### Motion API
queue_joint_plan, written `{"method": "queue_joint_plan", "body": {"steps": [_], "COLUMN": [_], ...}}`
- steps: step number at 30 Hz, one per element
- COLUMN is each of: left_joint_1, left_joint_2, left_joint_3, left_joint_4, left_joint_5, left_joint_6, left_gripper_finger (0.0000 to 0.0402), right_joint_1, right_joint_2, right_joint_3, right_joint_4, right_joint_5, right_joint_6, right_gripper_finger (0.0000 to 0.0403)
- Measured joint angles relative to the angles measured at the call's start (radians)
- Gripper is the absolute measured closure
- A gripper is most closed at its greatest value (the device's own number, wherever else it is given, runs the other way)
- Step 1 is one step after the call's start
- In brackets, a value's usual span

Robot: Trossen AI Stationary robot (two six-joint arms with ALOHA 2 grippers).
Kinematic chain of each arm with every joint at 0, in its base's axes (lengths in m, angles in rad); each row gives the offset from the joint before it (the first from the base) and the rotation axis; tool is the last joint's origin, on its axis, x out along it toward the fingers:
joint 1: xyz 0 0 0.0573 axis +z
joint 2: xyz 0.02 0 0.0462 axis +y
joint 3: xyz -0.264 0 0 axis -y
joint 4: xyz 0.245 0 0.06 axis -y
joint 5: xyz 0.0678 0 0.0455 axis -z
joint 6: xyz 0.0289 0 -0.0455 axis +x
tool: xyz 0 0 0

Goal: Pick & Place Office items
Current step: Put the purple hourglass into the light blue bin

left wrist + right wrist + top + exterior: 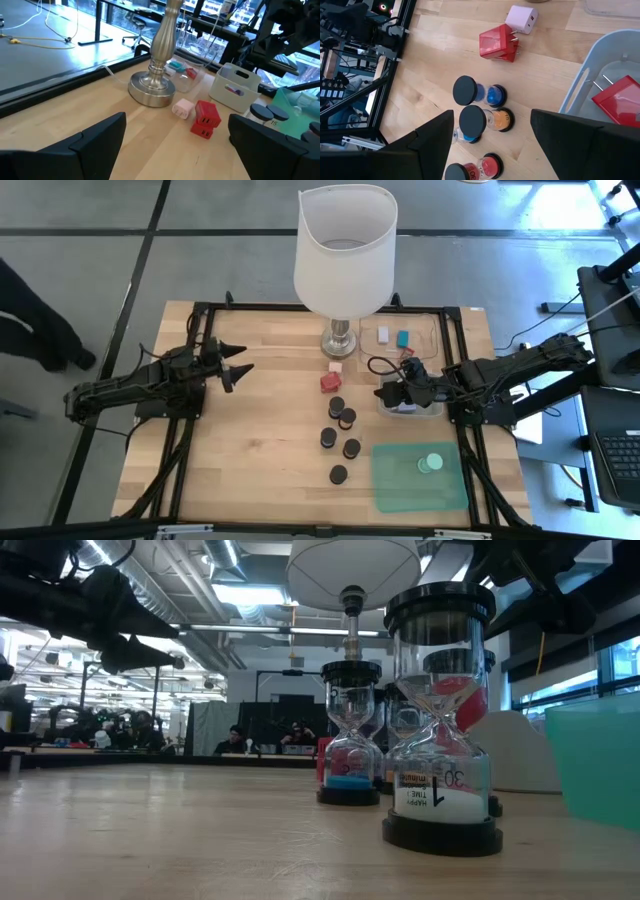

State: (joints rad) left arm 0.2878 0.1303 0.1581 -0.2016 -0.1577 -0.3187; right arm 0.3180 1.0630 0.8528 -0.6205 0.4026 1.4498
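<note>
Five timers (341, 438): standing mid-table, being left for later picks.
Right gripper (392, 393): hovering half-open over grey tray (580, 90), nothing held; red plug (620, 102) lying inside.
Left gripper (240, 362): waiting wide open, empty, far left.

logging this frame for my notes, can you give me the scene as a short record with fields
left gripper: open, held above bare table at the left, holding nothing
right gripper: open, over the grey bin, nothing between its fingers
in bin: a red plug
on table: red plug and pink-white plug beside the lamp base
sand timers: five black-capped, standing in a loose cluster at the table's centre
green bin: mint-green-capped sand timer in it
clear tray: white block and teal block
</note>
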Motion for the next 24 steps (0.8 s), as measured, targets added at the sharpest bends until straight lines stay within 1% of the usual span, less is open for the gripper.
{"method": "queue_joint_plan", "body": {"steps": [20, 24], "left_joint_1": [0.0, 0.0], "left_joint_2": [0.0, 0.0], "left_joint_3": [0.0, 0.0], "left_joint_4": [-0.002, -0.002], "left_joint_5": [-0.001, -0.001], "left_joint_6": [0.0, 0.0], "left_gripper_finger": [0.0053, 0.0053], "right_joint_1": [-0.001, -0.017], "right_joint_2": [0.0, 0.0], "right_joint_3": [0.0, 0.0], "right_joint_4": [0.0, 0.001], "right_joint_5": [0.005, 0.122], "right_joint_6": [0.009, 0.073], "right_gripper_finger": [0.0136, 0.0136]}}
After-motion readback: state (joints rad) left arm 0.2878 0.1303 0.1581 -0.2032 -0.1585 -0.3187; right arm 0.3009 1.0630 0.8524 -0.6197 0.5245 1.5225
